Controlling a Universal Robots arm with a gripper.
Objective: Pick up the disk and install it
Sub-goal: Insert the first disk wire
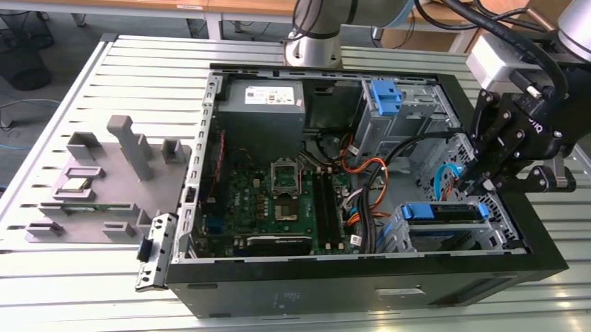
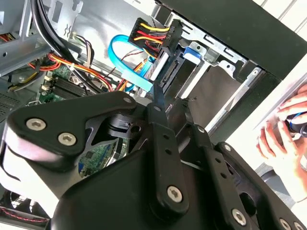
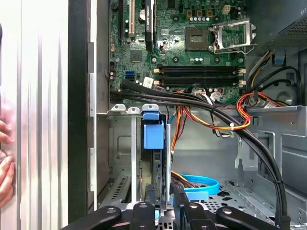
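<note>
- Slatted metal worktop (image 1: 138,76) carries an open computer case (image 1: 369,290). A grey fixture (image 1: 102,173) sits at the exterior view's left.
- Exterior view: the claw (image 1: 473,185) hangs over the drive bay at the case's near corner, on the exterior view's right. Its tips are right at the disk (image 1: 443,211).
- The disk, in its blue carrier, sits in that bay. It is well apart from the spare blue bracket (image 1: 386,97) and the power supply (image 1: 263,97) at the far side.
- Step, my read: install, with pickup done and the disk going into its slot. How deep it sits I can't tell.
- Second wrist view: the claw (image 2: 160,98) has its jaws drawn narrow, tips at the disk (image 2: 168,57). The disk is seen edge-on.
- A blue flat cable (image 2: 125,67) loops just beside it, and coloured wires run to a plug near the disk's far end. A person's hand (image 2: 283,129) is outside the case.
- First wrist view: the disk (image 3: 154,136) stands on edge between the bay's metal rails, blue tab up.
- The claw (image 3: 164,208) has one finger on each side of the disk's near edge. That looks like a closed pinch on the disk, nearly shut.
- A black cable bundle (image 3: 201,103) crosses between the bay and the motherboard (image 3: 192,48). A hand (image 3: 5,163) rests at the worktop edge.
- Seating likely calls for a straight push along the rails, clear of the cables.
</note>
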